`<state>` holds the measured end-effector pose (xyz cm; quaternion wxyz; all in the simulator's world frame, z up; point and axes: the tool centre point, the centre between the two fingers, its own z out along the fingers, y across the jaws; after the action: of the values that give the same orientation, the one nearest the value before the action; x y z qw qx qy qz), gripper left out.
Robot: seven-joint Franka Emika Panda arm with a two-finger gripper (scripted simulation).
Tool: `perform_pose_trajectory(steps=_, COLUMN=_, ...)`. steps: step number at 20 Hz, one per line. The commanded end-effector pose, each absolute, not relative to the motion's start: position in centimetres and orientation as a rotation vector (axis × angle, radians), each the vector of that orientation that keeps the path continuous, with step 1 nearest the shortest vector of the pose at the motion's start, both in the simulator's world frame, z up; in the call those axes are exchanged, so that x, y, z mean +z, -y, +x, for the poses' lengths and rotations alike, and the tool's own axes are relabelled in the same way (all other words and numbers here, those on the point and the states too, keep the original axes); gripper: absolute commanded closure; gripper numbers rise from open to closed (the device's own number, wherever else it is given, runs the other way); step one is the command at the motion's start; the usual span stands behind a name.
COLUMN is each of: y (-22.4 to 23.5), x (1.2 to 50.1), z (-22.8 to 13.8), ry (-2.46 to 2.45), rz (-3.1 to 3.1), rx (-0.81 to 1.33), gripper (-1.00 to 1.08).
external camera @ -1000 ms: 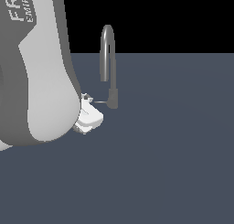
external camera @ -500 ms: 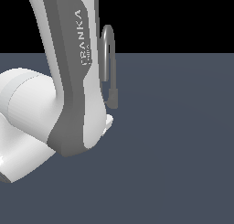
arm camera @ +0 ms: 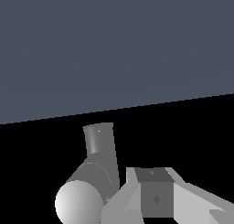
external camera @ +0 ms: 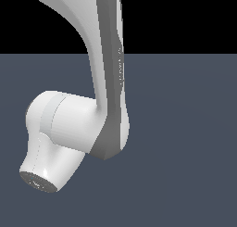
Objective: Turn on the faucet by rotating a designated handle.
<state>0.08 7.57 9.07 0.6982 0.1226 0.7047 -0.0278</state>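
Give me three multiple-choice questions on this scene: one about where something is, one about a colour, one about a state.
1. In the exterior view, the faucet is: A in plain sight; B out of sight; C tipped over.
2. The arm is: A white and grey; B red; C yellow.
3. The pincer is: A wide open in full view; B shut on a cup; C impossible to judge.
Answers: B, only arm and floor show there; A, white shell, grey band; C, only part shows in the wrist view.
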Motion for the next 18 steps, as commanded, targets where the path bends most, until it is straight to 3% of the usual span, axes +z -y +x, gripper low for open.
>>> perform_pose_trajectory(steps=1, y=-7.3, x=8.5, z=0.6, ry=-1.571, rz=0.219, rx=-0.063, gripper=1.08)
perform_pose_trajectory(steps=18, y=-6.4, x=7.0, z=2.1, ry=-1.569, rz=0.078, rx=-0.070, gripper=1.08)
